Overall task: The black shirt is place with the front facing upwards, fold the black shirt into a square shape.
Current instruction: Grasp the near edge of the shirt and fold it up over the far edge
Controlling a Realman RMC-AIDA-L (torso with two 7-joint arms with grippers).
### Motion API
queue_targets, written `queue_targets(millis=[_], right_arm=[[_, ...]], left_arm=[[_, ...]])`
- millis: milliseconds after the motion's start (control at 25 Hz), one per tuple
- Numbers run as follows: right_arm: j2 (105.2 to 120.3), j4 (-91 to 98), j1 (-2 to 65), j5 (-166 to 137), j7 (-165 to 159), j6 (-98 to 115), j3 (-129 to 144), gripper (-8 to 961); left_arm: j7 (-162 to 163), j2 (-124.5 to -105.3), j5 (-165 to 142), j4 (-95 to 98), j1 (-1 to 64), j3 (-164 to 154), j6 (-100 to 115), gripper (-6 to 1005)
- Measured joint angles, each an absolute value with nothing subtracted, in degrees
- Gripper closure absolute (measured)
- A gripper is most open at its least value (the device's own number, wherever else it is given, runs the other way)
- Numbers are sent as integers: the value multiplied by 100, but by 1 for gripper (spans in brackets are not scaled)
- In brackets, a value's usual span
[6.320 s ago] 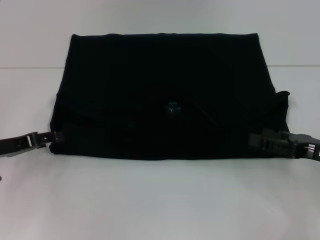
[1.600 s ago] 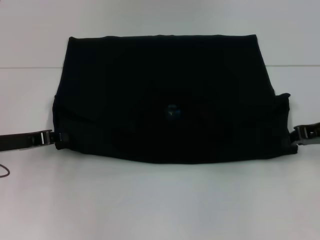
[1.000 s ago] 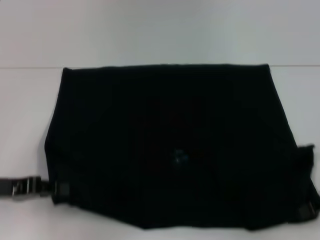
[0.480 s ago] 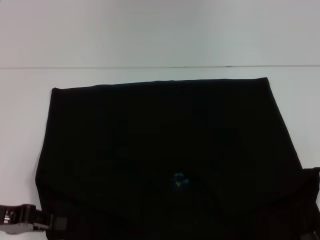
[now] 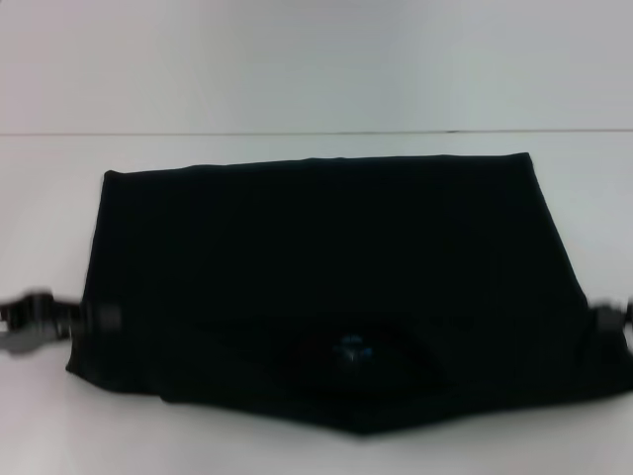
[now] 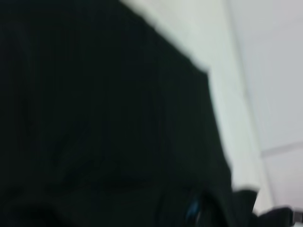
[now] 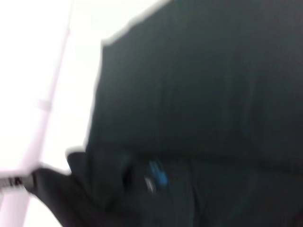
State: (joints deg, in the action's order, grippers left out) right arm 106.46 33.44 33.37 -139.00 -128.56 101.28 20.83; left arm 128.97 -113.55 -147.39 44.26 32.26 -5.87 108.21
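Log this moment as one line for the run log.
black shirt: partly folded, label up | left end effector: at shirt's left edge | right end effector: at right edge

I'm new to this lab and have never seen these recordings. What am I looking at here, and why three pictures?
It is a two-armed robot folding a black shirt on a white table. One picture comes from a camera on the robot's head, looking down at the work. The other two come from cameras on its wrists, so they show the cloth close up. The shirt is already partly folded, and its small blue neck label shows near the front edge. The left gripper is at the shirt's left edge and the right gripper at its right edge. They are both pinching the cloth.
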Motion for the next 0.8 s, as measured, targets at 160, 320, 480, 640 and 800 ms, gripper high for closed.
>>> queue_targets(millis=[160,320,480,640,800], right_arm=[[10618,3043,3293,-13196,-12871,9551,1715,901],[10793,2749,3308,-12476,-12654,8730,1653,900],[11101,2642,3356,-11873,-12379,7905,1661,900],[11385,2582,3423,-11479,-12044,7101,1688,899],[11689,2415,3501,-10802,-11508,6333,1688,898]], left_arm=[[12951,-11300,-14214,4187,3330,-348,10339,911],[12902,-11299,-13693,3700,3417,-378,9402,911],[12618,-11371,-13127,3276,3469,-398,8472,911],[12269,-11456,-12701,2999,3509,-398,7756,911],[11783,-11577,-12525,2887,3649,-418,7281,911]])
